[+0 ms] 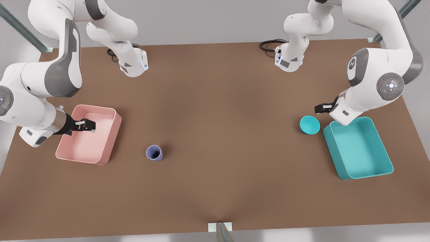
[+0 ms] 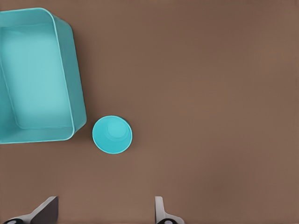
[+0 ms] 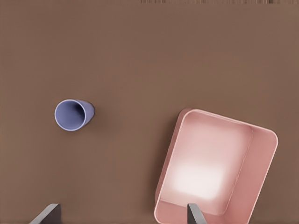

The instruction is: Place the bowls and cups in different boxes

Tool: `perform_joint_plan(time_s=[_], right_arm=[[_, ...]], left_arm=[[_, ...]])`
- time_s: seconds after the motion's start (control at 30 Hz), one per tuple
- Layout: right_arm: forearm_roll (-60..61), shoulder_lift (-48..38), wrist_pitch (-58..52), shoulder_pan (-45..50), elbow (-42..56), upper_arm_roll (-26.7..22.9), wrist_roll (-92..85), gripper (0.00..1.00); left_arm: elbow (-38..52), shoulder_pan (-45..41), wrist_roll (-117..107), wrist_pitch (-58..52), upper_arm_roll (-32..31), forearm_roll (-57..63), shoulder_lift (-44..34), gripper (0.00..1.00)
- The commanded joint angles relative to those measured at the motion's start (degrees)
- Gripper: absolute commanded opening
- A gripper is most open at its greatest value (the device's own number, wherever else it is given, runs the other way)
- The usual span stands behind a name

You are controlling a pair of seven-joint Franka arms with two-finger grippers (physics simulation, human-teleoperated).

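Front view, bowl: the teal bowl [image 1: 309,124] sits upright on the table [image 1: 215,188], just beside the near corner of the teal box [image 1: 358,148]; the left gripper [image 1: 323,108] hangs just above and beside it
Front view, cup: the purple cup [image 1: 154,153] stands upright and alone, apart from the pink box [image 1: 88,134]; the right gripper [image 1: 85,125] hangs over that box
Left wrist view: fingers [image 2: 160,210] spread wide, nothing between them; the bowl [image 2: 112,134] lies off to one side beside the teal box [image 2: 38,74], so I would centre over its rim before coming down
Right wrist view: fingers [image 3: 196,215] spread, holding nothing; the cup [image 3: 73,115] is well clear of the pink box [image 3: 216,169], so the arm needs a long sideways reach first
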Motion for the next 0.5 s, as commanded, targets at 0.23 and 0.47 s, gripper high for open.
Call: perform_joint_plan(time_s=[0.23, 0.47], right_arm=[[1.07, 13.64, 15.24, 10.12, 2.05, 0.69, 3.91, 1.0], [1.69, 16.63, 35.02, 13.37, -10.87, 0.69, 8.05, 1.0]], left_arm=[[-15.45, -5.66, -0.96, 31.63, -0.02, 8.54, 10.58, 1.0], [-28.57, -4.7, -1.92, 42.74, 0.16, 11.37, 13.22, 1.0]])
